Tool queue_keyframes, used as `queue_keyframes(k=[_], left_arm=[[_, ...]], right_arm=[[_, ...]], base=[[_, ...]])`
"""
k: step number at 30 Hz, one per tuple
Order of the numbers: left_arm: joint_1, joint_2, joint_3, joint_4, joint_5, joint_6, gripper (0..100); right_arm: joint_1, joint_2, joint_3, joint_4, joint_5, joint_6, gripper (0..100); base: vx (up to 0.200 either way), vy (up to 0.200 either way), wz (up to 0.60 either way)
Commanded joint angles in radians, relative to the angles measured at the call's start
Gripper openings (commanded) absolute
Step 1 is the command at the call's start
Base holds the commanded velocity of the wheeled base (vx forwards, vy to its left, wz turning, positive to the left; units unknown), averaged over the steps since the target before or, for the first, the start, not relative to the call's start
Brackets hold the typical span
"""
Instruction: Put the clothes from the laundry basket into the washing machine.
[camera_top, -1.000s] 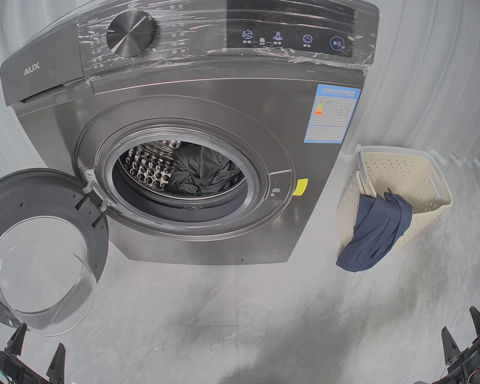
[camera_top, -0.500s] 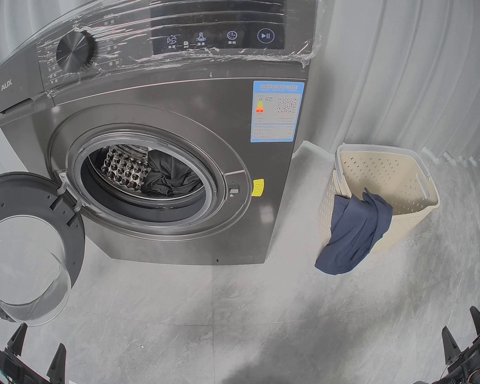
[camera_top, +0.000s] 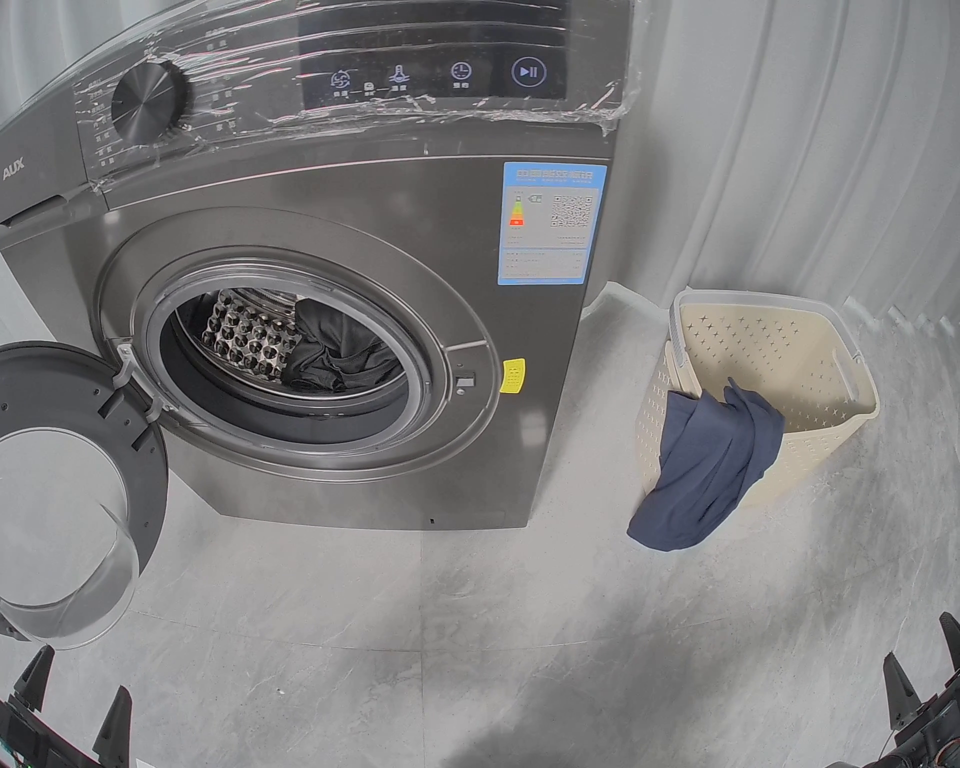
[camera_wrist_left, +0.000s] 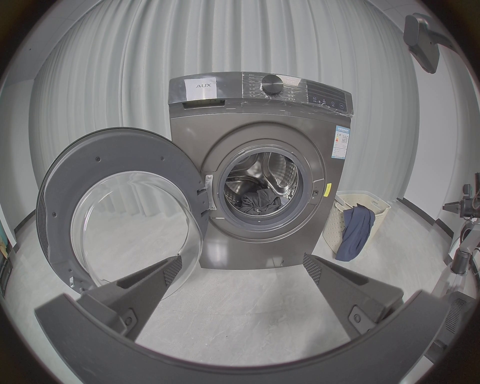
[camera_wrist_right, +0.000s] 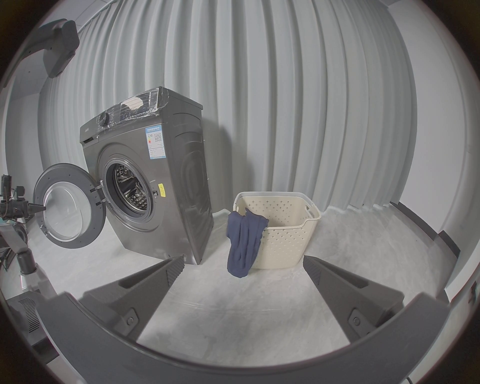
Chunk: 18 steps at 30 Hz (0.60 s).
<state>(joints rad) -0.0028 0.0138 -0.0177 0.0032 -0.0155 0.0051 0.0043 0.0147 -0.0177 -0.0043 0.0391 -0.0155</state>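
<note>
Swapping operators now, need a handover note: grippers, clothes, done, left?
Left gripper and right gripper: both open, empty, held low, apart from everything.
Grey front-loading washing machine: round door swung open, dark grey garment in the drum.
Navy blue garment hangs over the rim of the cream perforated plastic laundry basket, beside the machine.
Done: one garment in. Left: the navy one.

One washing machine (camera_top: 400, 200) and one laundry basket (camera_top: 780, 350) are standing here. Two garments are showing: one dark grey garment (camera_top: 340, 360), one navy garment (camera_top: 710, 465).

Washing machine (camera_top: 400, 190): brand mark (camera_top: 12, 171), blue label (camera_top: 551, 223), yellow sticker (camera_top: 513, 376); fine print illegible.
</note>
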Motion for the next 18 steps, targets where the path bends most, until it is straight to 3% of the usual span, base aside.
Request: queue_keyframes(k=[1, 14, 18], left_arm=[[0.001, -0.006, 0.016, 0.000, 0.000, 0.003, 100], [0.001, -0.006, 0.016, 0.001, 0.000, 0.006, 100], [0.000, -0.006, 0.016, 0.001, -0.001, 0.004, 100]], right_arm=[[0.000, -0.012, 0.018, 0.000, 0.001, 0.000, 100], [0.002, -0.015, 0.018, 0.000, 0.001, 0.002, 100], [0.002, -0.015, 0.018, 0.000, 0.001, 0.002, 100]], base=[[0.000, -0.200, 0.00], [0.000, -0.200, 0.00], [0.000, 0.000, 0.00]])
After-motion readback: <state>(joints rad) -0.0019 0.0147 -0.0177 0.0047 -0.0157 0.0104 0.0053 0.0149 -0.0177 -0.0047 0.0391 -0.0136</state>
